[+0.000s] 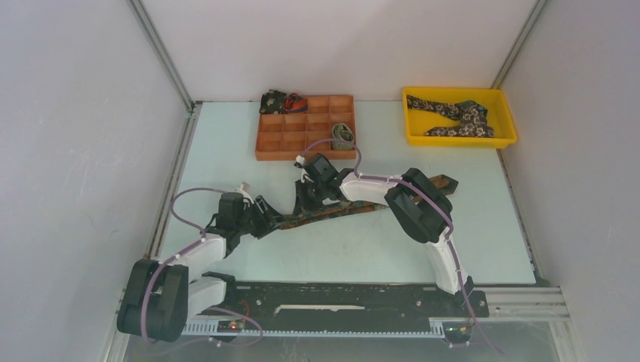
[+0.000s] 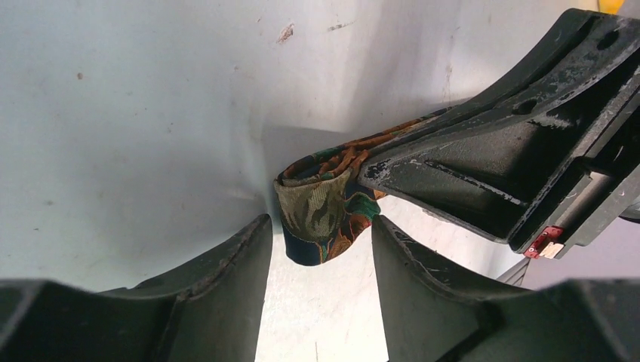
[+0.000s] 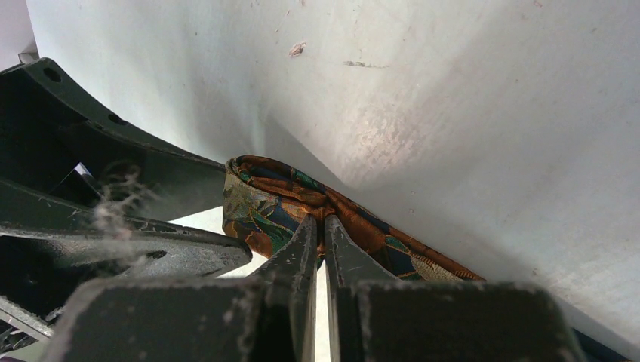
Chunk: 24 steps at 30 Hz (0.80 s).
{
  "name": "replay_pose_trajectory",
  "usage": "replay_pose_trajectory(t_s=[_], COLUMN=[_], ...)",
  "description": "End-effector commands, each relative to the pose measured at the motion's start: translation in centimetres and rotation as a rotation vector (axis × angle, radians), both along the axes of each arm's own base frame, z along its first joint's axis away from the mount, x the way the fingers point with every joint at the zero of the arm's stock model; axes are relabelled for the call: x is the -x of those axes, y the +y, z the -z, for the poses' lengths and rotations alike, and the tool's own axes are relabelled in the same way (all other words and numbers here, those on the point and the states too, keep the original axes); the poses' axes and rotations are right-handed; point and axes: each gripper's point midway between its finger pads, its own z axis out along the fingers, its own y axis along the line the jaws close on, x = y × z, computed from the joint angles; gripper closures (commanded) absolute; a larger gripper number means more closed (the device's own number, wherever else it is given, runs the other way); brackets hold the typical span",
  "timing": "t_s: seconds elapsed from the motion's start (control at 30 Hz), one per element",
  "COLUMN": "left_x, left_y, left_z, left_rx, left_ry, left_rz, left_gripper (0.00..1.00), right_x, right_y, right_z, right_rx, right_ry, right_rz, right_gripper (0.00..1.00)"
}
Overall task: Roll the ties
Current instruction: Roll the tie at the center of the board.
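A dark rust-and-green patterned tie [image 1: 355, 209] lies stretched across the table's middle. Its left end is folded into a small loop [image 2: 317, 211]. My left gripper [image 1: 266, 216] is open; in the left wrist view the loop sits just ahead of and between the fingertips, with the gripper's midpoint [image 2: 321, 235] under it. My right gripper [image 1: 309, 197] is shut on the tie right beside the loop; the right wrist view shows its jaws [image 3: 320, 225] pinching the fabric [image 3: 264, 207]. A dark floral tie [image 1: 453, 115] lies in the yellow bin [image 1: 411, 137].
An orange compartment tray [image 1: 294, 151] stands at the back centre, with a dark rolled tie [image 1: 275, 100] at its far left corner and an olive coil [image 1: 343, 134] in a right cell. The left gripper's fingers [image 3: 113, 249] crowd the right wrist view.
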Motion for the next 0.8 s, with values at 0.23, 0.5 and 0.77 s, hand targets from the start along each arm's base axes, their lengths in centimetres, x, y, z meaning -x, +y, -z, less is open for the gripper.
replay_pose_trajectory(t_s=[0.23, 0.5, 0.77], left_x=[-0.56, -0.85, -1.33], left_y=[-0.33, -0.66, -0.83], left_z=[0.21, 0.51, 0.39], left_rx=[0.074, 0.090, 0.091], left_ry=[0.004, 0.004, -0.012], left_rz=[-0.039, -0.028, -0.014], left_gripper=[0.47, 0.58, 0.77], right_x=[-0.12, -0.25, -0.44], right_y=[-0.79, -0.65, -0.58], right_z=[2.62, 2.44, 1.78], right_rx=[0.062, 0.055, 0.051], right_ry=[-0.020, -0.026, -0.038], right_rz=[0.000, 0.001, -0.004], right_gripper=[0.99, 0.99, 0.99])
